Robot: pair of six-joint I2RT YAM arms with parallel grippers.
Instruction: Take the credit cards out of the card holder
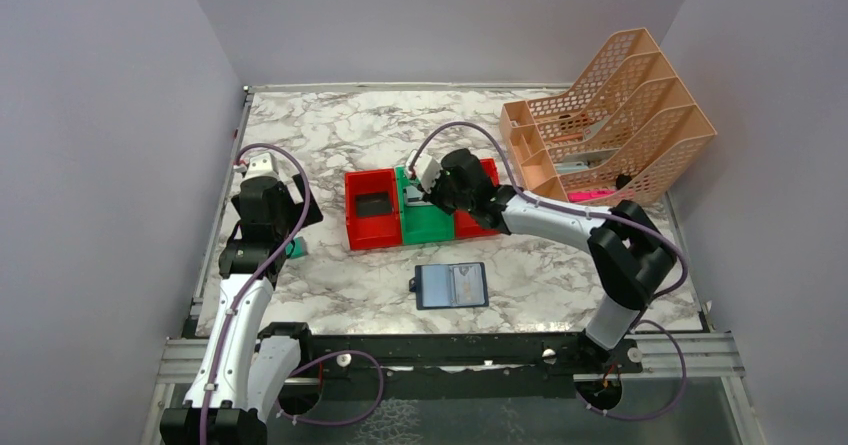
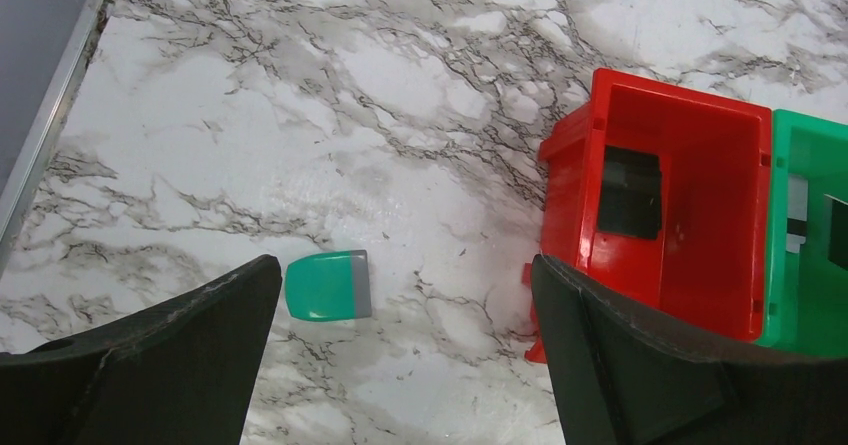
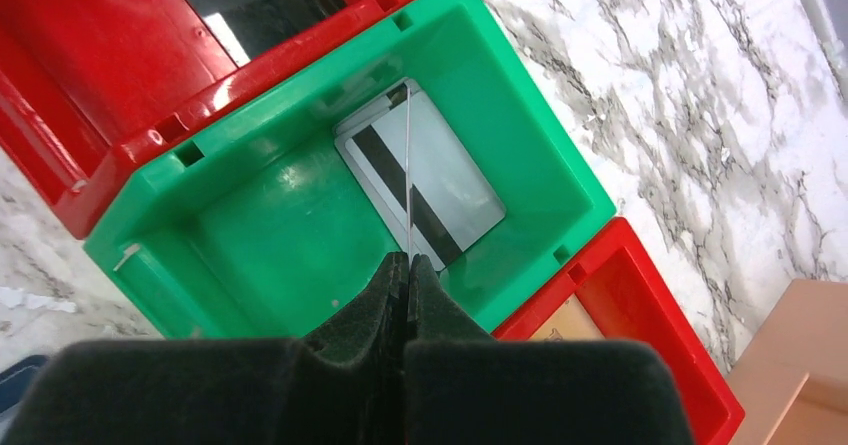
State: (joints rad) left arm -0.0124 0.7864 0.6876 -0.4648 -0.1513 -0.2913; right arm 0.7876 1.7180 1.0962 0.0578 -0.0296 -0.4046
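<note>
The navy card holder (image 1: 450,285) lies open and flat on the table near the front, apart from both grippers. My right gripper (image 3: 409,258) is shut on a thin card (image 3: 408,165) seen edge-on, so I cannot tell its colour. It hangs over the green bin (image 3: 250,225), where a silver-grey card (image 3: 450,180) with a black stripe lies flat. A black card (image 2: 630,193) lies in the left red bin (image 2: 700,265). A tan card (image 3: 570,320) lies in the right red bin (image 3: 660,365). My left gripper (image 2: 405,275) is open and empty above the table.
A small teal block (image 2: 327,285) lies on the marble beside my left finger. The three bins (image 1: 420,210) stand side by side mid-table. An orange mesh file rack (image 1: 610,115) stands at the back right. Grey walls close in the table.
</note>
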